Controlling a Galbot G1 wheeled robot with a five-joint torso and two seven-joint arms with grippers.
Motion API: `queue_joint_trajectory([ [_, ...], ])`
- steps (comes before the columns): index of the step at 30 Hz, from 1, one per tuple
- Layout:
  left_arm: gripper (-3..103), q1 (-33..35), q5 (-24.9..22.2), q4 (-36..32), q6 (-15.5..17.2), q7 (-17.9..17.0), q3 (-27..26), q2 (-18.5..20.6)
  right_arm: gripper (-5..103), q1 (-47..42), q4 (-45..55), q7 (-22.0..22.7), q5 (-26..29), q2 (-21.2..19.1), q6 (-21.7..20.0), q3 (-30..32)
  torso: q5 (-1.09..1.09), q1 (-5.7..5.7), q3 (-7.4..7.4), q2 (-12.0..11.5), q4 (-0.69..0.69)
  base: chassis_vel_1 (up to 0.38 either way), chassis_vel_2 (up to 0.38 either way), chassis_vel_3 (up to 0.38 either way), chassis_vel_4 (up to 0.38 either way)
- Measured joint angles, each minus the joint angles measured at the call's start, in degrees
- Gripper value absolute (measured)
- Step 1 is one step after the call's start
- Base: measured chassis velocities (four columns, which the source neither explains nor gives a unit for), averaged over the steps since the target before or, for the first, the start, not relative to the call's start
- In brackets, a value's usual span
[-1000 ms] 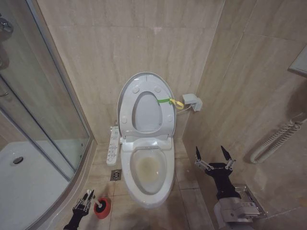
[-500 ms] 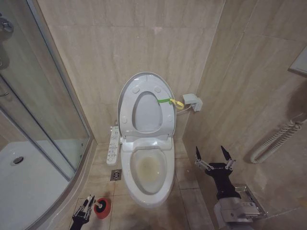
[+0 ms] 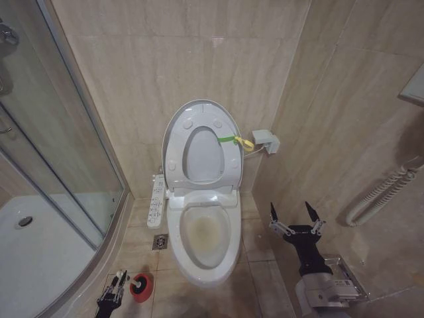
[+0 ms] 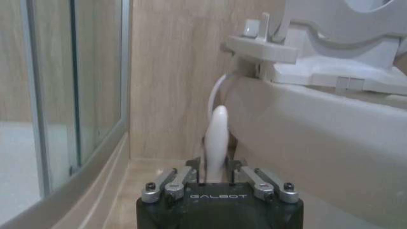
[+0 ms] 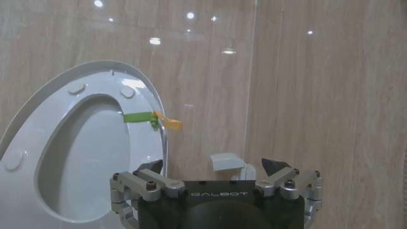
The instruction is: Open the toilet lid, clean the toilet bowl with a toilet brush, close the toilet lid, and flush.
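Low on the floor beside the shower wall, the left gripper (image 3: 119, 286) sits at the toilet brush (image 4: 215, 143), whose white handle stands upright between its fingers in the left wrist view; they look closed on it, while the dark head rests in the red holder (image 3: 141, 287). From there the toilet bowl (image 3: 204, 233) lies up and to the robot's right, close by, its long axis running away toward the wall, with the toilet lid (image 3: 201, 142) already raised against the wall. The right gripper (image 3: 296, 216) hangs empty, fingers spread wide, beside the bowl's far side, so the left arm is the nearer to the brush.
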Motion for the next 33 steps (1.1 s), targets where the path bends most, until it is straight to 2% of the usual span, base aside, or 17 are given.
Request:
queue_joint_trajectory([
  [1, 21, -0.24, 0.03, 0.0, -0.01, -0.43, 0.04, -0.09, 100, 0.0, 0.0, 0.0, 0.0, 0.02, 0.0, 0.0, 0.06, 0.0, 0.0, 0.0, -0.04, 0.0, 0.0, 0.0, 0.0],
  [2, 36, -0.36, 0.06, -0.02, -0.02, -0.77, 0.07, -0.15, 100, 0.01, 0.0, 0.0, 0.0, 0.02, 0.0, 0.0, 0.09, 0.0, -0.01, 0.0, -0.03, 0.0, 0.0, 0.0, 0.0],
  [9, 36, 0.38, 0.1, -0.83, -0.06, -1.12, -0.12, -0.14, 100, 0.0, 0.0, 0.0, 0.0, 0.01, 0.0, 0.0, 0.08, 0.0, 0.0, 0.0, -0.02, 0.0, 0.0, 0.0, 0.0],
  [10, 64, 0.91, 0.06, -1.58, -0.06, -1.36, -0.24, -0.15, 100, 0.0, 0.0, 0.0, 0.0, 0.01, 0.0, 0.0, 0.07, 0.0, -0.01, 0.0, -0.02, 0.0, 0.0, 0.0, 0.0],
  [13, 64, 2.34, 0.07, -3.72, -0.06, -2.2, -0.82, -0.41, 100, 0.0, 0.0, 0.0, 0.0, 0.01, 0.0, 0.0, 0.09, 0.0, -0.01, 0.0, -0.02, 0.0, 0.0, 0.0, 0.0],
  [15, 64, 5.64, 0.22, -9.51, -0.04, -5.42, -1.9, -1.6, 100, 0.0, 0.0, -0.01, 0.0, 0.01, 0.0, 0.0, 0.08, 0.0, -0.01, 0.0, -0.01, 0.0, 0.0, 0.0, 0.0],
  [16, 90, 7.13, 0.46, -12.64, 0.0, -7.39, -1.85, -2.02, 100, 0.0, 0.0, 0.0, 0.0, 0.02, 0.0, 0.0, 0.08, -0.01, -0.01, 0.0, 0.0, 0.0, 0.0, 0.0, 0.0],
  [17, 90, 7.13, 0.46, -12.64, 0.0, -7.39, -1.85, -2.02, 100, 0.0, 0.0, 0.0, 0.0, 0.02, 0.0, 0.0, 0.08, -0.01, -0.01, 0.0, 0.0, 0.0, 0.0, 0.0, 0.0],
  [20, 90, 11.49, 2.5, -25.28, 0.16, -12.78, -1.41, -3.37, 100, 0.0, 0.0, 0.0, 0.0, 0.01, 0.0, 0.0, 0.09, -0.02, -0.01, 0.01, -0.01, 0.0, 0.0, 0.0, 0.0],
  [21, 90, 11.49, 2.5, -25.28, 0.16, -12.78, -1.41, -3.37, 100, 0.0, 0.0, 0.0, 0.0, 0.01, 0.0, 0.0, 0.09, -0.02, -0.01, 0.01, -0.01, 0.0, 0.0, 0.0, 0.0],
  [22, 90, 13.0, 3.69, -31.18, 1.12, -15.44, -1.05, -3.72, 100, 0.0, 0.0, 0.0, 0.0, 0.01, 0.0, 0.0, 0.1, -0.02, -0.02, 0.0, -0.01, 0.0, 0.0, 0.0, 0.0],
  [23, 90, 14.19, 5.17, -36.65, 2.83, -18.66, -0.56, -3.89, 100, 0.0, 0.0, -0.01, 0.0, 0.01, 0.0, 0.0, 0.11, -0.02, -0.02, 0.01, -0.02, 0.0, 0.0, 0.0, 0.0],
  [25, 100, 16.79, 7.93, -47.18, 6.99, -25.49, 0.86, -3.81, 100, 0.01, 0.0, 0.0, 0.0, 0.01, 0.0, 0.0, 0.1, -0.01, -0.02, 0.01, -0.04, 0.0, 0.0, 0.0, 0.0],
  [26, 100, 16.79, 7.93, -47.18, 6.99, -25.49, 0.86, -3.81, 100, 0.01, 0.0, 0.0, 0.0, 0.01, 0.0, 0.0, 0.1, -0.01, -0.02, 0.01, -0.04, 0.0, 0.0, 0.0, 0.0],
  [30, 100, 22.25, 14.6, -61.5, 14.59, -39.29, 4.41, -3.46, 100, 0.01, 0.0, 0.0, 0.0, 0.01, 0.0, 0.0, 0.1, -0.02, -0.02, 0.01, -0.03, 0.0, 0.0, 0.0, 0.0],
  [31, 100, 22.25, 14.6, -61.5, 14.59, -39.29, 4.41, -3.46, 100, 0.01, 0.0, 0.0, 0.0, 0.01, 0.0, 0.0, 0.1, -0.02, -0.02, 0.01, -0.03, 0.0, 0.0, 0.0, 0.0],
  [33, 100, 26.6, 16.33, -68.11, 17.75, -43.95, 6.03, -3.32, 100, 0.0, 0.0, 0.01, 0.0, 0.01, 0.0, 0.0, 0.08, -0.01, -0.01, 0.0, -0.02, 0.0, 0.0, 0.0, 0.0],
])
